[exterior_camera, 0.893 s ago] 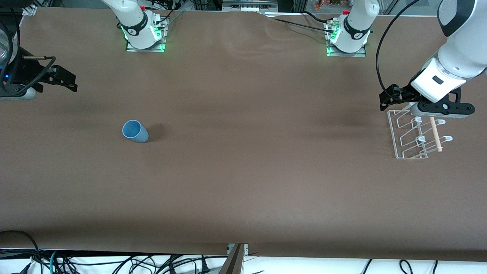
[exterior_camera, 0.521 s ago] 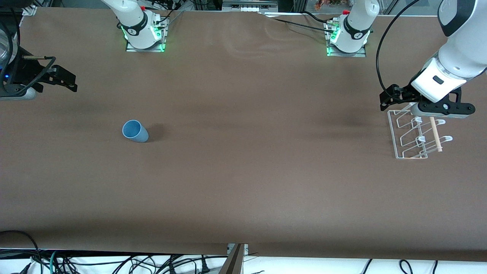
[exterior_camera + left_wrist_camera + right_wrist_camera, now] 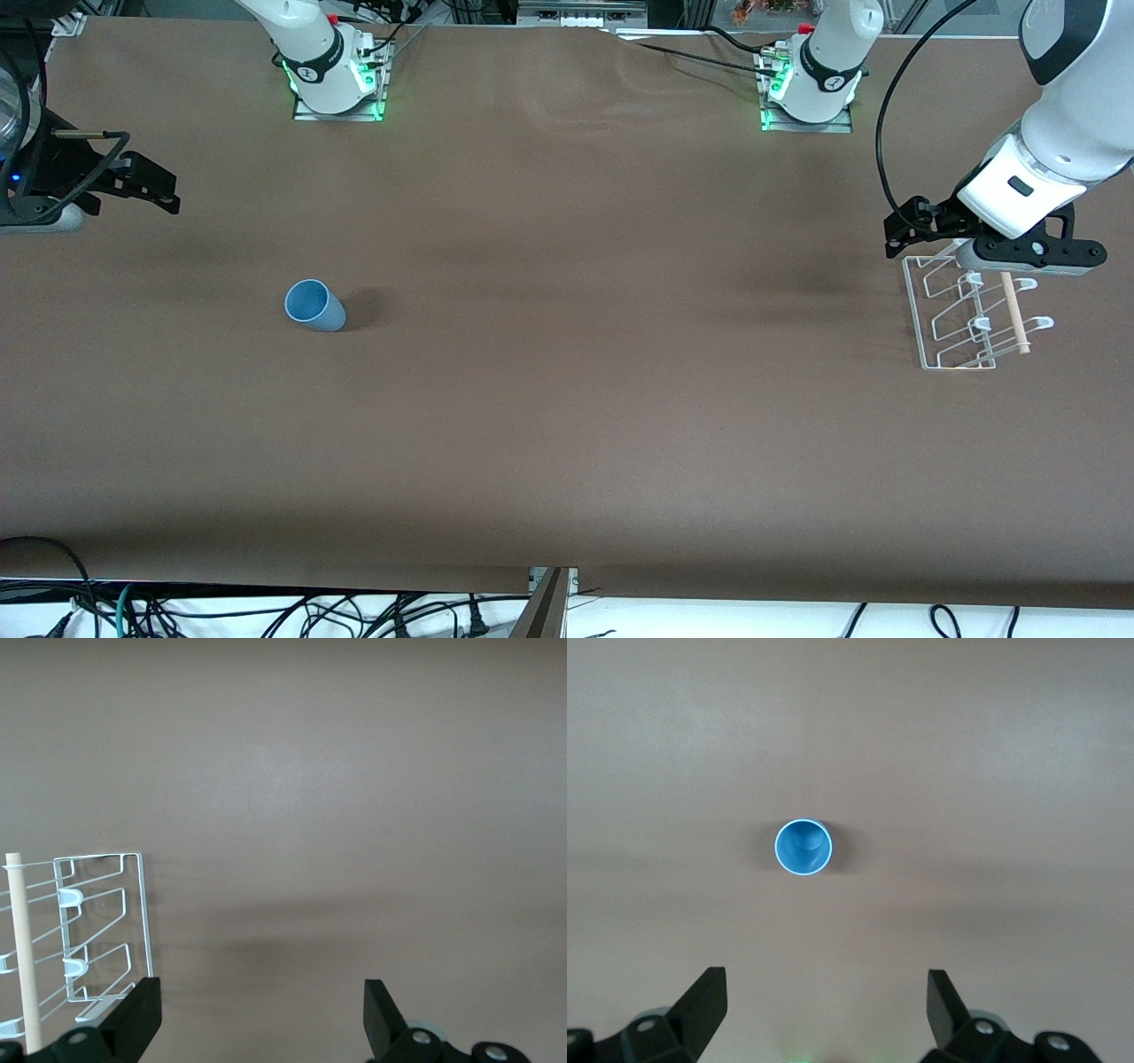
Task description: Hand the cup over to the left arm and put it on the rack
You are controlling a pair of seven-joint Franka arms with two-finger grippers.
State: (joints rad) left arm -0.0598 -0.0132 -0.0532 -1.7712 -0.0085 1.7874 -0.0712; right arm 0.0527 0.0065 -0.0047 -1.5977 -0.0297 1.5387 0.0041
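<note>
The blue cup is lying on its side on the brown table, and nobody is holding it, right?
Not quite. The blue cup stands upright, mouth up, on the brown table; the right wrist view looks straight down into it. The rest is right: nothing holds it.

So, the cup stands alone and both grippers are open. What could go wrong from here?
1. The cup is light and tapered; the open right gripper, not yet over it, could tip it on a skewed approach.
2. The open left gripper hangs high above the table, to one side of the rack; it might knock the rack if it dips too low on its way to the handover.
</note>
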